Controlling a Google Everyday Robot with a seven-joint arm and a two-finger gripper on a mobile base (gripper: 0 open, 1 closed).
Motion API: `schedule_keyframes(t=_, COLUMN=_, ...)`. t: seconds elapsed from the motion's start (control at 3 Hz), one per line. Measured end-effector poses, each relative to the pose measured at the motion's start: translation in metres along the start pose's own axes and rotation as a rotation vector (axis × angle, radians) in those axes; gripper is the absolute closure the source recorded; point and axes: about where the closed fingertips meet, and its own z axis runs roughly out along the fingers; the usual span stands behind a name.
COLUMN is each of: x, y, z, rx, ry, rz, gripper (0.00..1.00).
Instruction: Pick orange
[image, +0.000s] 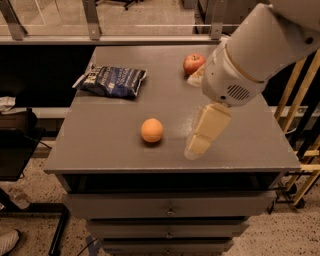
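Observation:
The orange (151, 130) lies on the grey table top (110, 125), near the front and a little left of the middle. My gripper (196, 114) hangs over the table just right of the orange, at about a hand's width, not touching it. It is open and empty. One cream finger (206, 131) points down to the table surface. The other finger (196, 78) shows beside the red apple. The white arm (260, 50) comes in from the upper right.
A red apple (193, 63) sits at the back of the table, partly behind the wrist. A dark blue chip bag (112, 81) lies at the back left. Drawers (170, 210) are below the top. A wooden frame (300, 150) stands at the right.

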Motion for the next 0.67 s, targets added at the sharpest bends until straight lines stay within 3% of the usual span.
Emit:
schedule_keyframes(t=0.33, x=0.0, y=0.0, z=0.0, rx=0.0, ry=0.0, rz=0.0, gripper=0.0)
schedule_keyframes(t=0.67, x=0.001, y=-0.002, z=0.02, rx=-0.01, ry=-0.023, rz=0.003, gripper=0.0)
